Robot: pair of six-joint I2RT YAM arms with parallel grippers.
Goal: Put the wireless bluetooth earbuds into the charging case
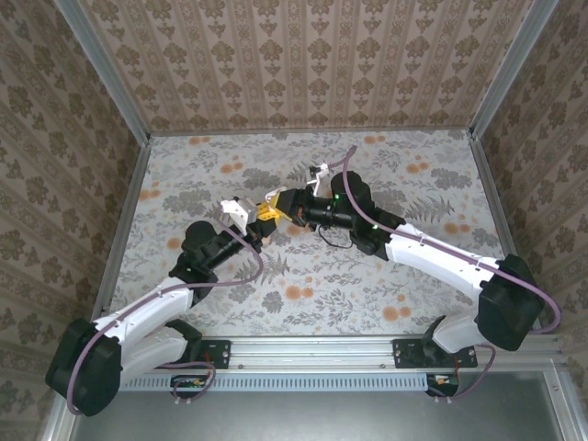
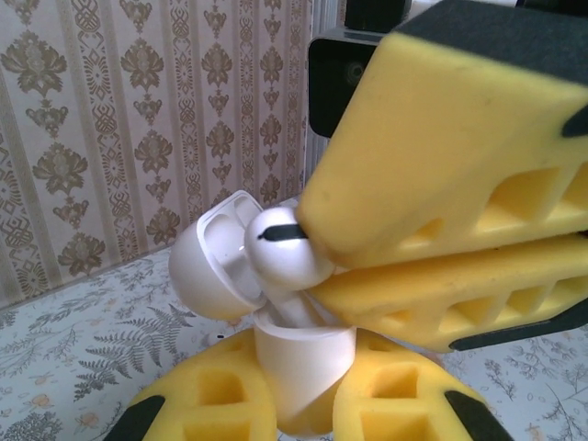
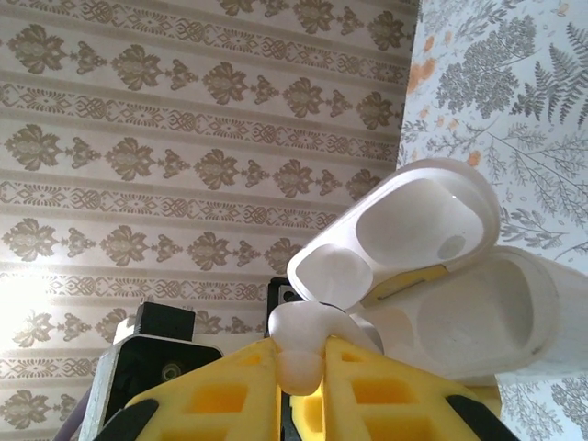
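One glossy white earbud, rounded, with a thin dark slit on its head, is pinched in the right gripper, its stem at the mouth of the white charging case. The case is clamped upright in the left gripper, its hinged lid swung open to one side

The small white plastic earbud is half buried between the right tool's yellow foam fingers; the white rounded charging case runs off the right wrist view's edge
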